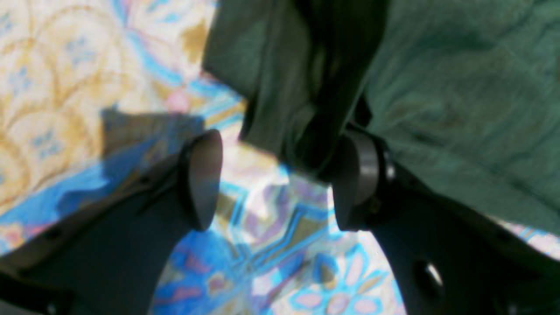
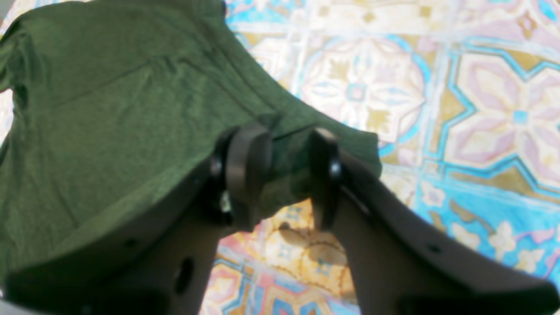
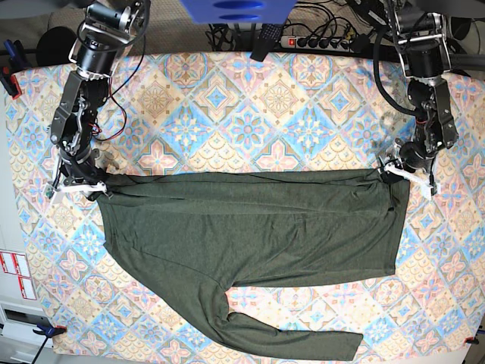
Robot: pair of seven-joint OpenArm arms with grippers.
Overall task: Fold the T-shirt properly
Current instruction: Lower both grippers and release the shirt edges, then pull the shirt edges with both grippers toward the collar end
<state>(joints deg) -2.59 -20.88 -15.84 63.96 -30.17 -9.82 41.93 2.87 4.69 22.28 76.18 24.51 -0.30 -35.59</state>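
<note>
No text, brand, number or sign can be read in any of the three views: the T-shirt (image 3: 250,227) is plain, with no print or visible label. Two white stickers (image 3: 15,274) with red marks sit at the left edge of the base view, beside the patterned tablecloth (image 3: 250,114), but what is on them is too small to make out
</note>
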